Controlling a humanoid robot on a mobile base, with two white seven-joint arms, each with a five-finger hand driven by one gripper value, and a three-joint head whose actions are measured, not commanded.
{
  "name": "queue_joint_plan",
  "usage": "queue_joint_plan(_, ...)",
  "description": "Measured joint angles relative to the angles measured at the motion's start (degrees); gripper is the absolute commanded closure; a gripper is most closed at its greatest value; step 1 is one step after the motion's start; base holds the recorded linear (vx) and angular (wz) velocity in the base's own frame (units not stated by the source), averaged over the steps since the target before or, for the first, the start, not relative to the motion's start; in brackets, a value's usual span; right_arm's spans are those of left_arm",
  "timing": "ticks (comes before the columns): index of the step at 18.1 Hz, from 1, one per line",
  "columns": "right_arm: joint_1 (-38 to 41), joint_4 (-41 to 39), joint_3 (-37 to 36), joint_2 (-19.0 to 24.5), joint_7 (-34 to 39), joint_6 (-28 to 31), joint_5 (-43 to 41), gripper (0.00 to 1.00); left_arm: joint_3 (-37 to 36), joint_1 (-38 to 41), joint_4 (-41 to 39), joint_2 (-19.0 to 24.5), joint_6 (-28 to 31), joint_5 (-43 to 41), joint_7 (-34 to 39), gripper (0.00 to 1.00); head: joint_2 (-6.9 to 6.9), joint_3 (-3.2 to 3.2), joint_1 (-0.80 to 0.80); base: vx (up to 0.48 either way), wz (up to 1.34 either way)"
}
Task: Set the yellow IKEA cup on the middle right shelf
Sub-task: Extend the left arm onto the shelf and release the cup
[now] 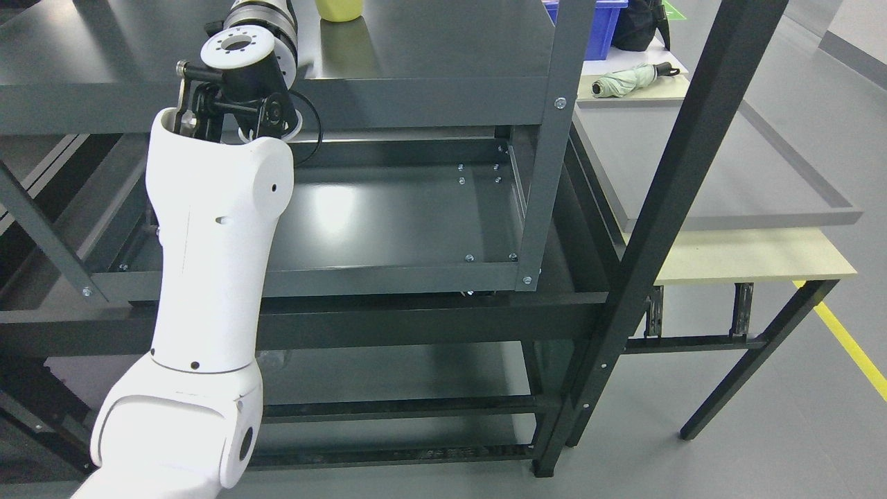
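Left arm (208,277) reaches up; hand off-frame (grip unknowable); yellow cup (339,10) on shelf (429,41).

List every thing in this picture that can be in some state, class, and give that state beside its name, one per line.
yellow cup: upright on the upper shelf, only its base in view
left arm: raised toward the cup, its hand out of view
lower shelf: bare
umbrella: folded, lying on the side table
blue bin: standing behind the shelf post, contents hidden
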Motion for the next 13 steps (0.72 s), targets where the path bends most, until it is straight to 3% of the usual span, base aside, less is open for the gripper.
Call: queue_joint_plan(13, 0.0, 0.0, 0.0, 0.0, 0.0, 0.0, 0.0, 0.01, -0.6, 1.4, -4.6, 0.0, 0.5, -0.4, -0.3, 0.01, 0.0, 0.0, 0.0, -0.065, 0.1)
